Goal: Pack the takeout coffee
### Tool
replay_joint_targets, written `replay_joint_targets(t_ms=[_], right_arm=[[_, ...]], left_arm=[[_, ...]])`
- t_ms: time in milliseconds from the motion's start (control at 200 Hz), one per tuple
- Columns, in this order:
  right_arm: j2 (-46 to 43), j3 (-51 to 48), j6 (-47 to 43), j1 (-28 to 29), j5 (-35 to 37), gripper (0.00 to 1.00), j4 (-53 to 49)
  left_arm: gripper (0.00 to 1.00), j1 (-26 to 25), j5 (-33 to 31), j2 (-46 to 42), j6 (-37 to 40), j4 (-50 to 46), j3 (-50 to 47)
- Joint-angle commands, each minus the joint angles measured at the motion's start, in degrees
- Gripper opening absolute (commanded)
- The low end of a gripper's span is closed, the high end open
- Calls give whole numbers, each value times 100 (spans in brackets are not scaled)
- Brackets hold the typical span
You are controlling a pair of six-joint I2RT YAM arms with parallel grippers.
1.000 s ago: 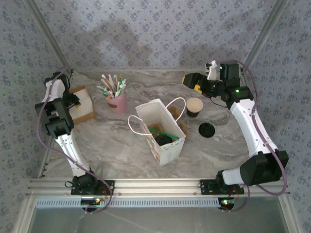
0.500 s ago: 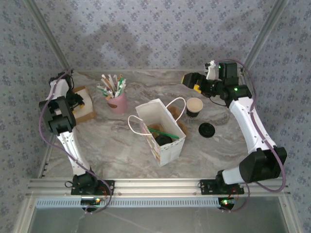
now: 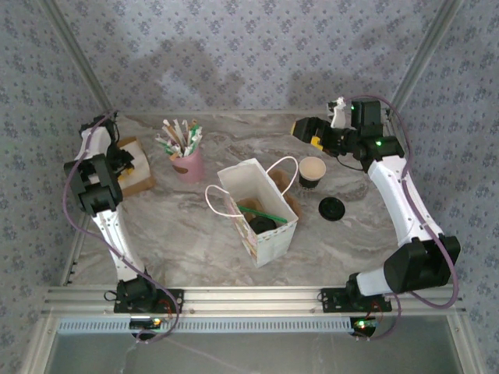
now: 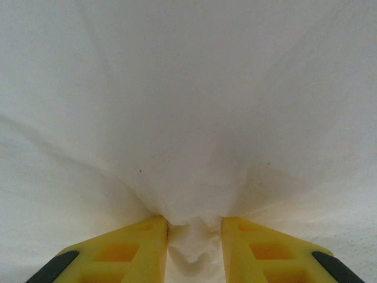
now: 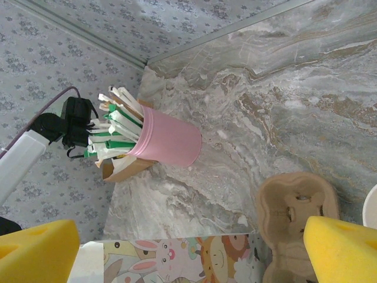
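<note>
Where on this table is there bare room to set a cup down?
Bare marble lies near left, between the paper bag and the left arm, and along the back between the pink straw cup and the right claw. It is crowded right of the bag: dark paper cup, black lid.

Right hand (image 5: 188,253) is wide open, yellow fingers (image 5: 35,250) at the bottom corners. Marble worktop (image 5: 294,88) below. Pink cup (image 5: 168,141) full of white and green straws (image 5: 115,127), a brown box (image 5: 126,170) just behind it. Other arm (image 5: 23,150) at the left edge near the box. Rabbit-print bag (image 5: 177,256) at bottom centre, a pulp cup carrier (image 5: 294,206) just right of it.
</note>
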Motion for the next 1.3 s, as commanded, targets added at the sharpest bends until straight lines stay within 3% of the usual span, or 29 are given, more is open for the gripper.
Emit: replay_joint_targets(t_ms=[0, 655, 770, 909, 1144, 1299], right_arm=[[-33, 63, -62, -38, -172, 100, 17], [8, 16, -80, -135, -341, 100, 86], [17, 15, -46, -155, -388, 100, 129], [48, 22, -8, -149, -419, 100, 187], [92, 99, 36, -120, -419, 100, 203], [127, 182, 2, -79, -366, 100, 117]], left_arm=[[29, -233, 78, -302, -2, -95, -416], [36, -678, -77, -2885, -380, 592, -3497], [45, -617, -109, -3033, -311, 492, -3326], [49, -413, -85, -2775, -168, 279, -2674], [48, -219, 154, -1655, -51, -59, -1459], [48, -289, 277, -1267, -61, -67, -1191]])
